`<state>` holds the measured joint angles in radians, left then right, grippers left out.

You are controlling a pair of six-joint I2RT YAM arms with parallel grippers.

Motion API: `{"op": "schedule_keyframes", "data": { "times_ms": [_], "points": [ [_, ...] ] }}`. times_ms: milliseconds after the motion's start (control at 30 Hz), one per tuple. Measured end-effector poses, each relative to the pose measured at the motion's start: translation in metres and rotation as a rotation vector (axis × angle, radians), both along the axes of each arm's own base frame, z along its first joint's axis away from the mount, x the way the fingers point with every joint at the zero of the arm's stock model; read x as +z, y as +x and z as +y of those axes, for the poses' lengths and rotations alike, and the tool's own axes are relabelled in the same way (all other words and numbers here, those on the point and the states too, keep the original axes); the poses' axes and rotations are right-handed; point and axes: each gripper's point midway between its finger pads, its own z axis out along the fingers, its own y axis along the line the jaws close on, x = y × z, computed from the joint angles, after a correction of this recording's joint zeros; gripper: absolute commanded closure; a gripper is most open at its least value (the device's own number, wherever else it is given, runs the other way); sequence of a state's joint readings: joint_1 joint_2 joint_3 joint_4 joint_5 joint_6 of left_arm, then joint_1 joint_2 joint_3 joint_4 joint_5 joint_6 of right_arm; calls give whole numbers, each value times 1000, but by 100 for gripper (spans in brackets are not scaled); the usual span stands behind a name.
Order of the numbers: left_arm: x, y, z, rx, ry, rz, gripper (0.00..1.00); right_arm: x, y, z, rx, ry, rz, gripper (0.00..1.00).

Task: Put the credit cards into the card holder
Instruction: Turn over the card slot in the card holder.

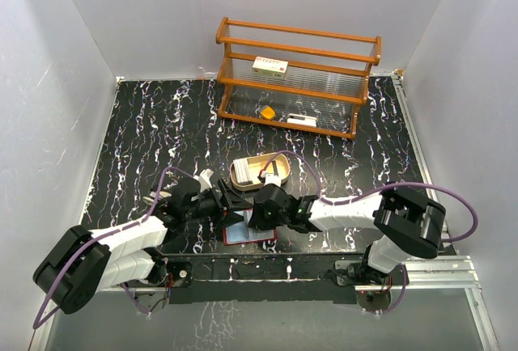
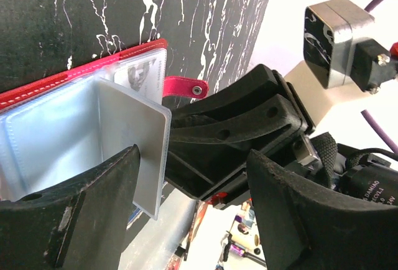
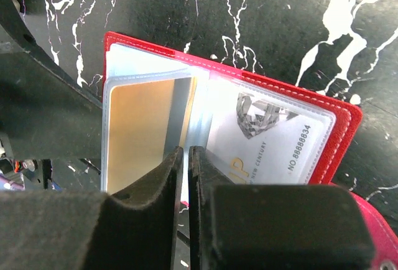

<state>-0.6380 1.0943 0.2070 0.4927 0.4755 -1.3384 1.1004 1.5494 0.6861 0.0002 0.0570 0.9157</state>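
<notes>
The red card holder (image 1: 243, 236) lies open near the table's front edge, its clear pockets (image 2: 56, 133) facing up. A credit card (image 3: 140, 133), gold on one face with a grey stripe and grey on the other (image 2: 134, 139), stands partly inside a raised pocket leaf. My right gripper (image 3: 188, 150) has its jaws almost together, and the card's edge runs into the thin slit between them. My left gripper (image 2: 194, 158) is open wide around the leaf, one finger (image 2: 106, 189) beside the card. A white card with a diamond print (image 3: 273, 139) sits in the neighbouring pocket.
A tan oval tray (image 1: 235, 175) holding more cards (image 1: 252, 171) stands just behind the two grippers. At the back, a wooden rack (image 1: 299, 76) holds a white box (image 1: 270, 65) and an orange wedge (image 1: 267, 112). White walls enclose the table.
</notes>
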Motion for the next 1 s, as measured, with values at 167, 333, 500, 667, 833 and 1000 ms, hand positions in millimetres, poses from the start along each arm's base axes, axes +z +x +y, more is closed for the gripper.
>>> {"op": "schedule_keyframes", "data": {
  "times_ms": [167,333,500,667,833,1000],
  "points": [
    [-5,2,1,9,16,6,32,3,1,-5,-8,-1,-15,89],
    [-6,1,0,7,18,8,32,3,0,-7,-2,-10,-18,89],
    [-3,-1,-3,2,12,10,32,8,-1,-14,-2,-30,-28,83],
    [1,-1,-6,0,-4,6,32,24,-1,-34,-25,-65,-60,76],
    [2,-3,-12,-15,-14,5,32,62,3,-56,-71,-46,-136,72],
    [2,-4,-16,-26,-8,4,33,91,7,-72,-117,-25,-196,69]
  ]
}}
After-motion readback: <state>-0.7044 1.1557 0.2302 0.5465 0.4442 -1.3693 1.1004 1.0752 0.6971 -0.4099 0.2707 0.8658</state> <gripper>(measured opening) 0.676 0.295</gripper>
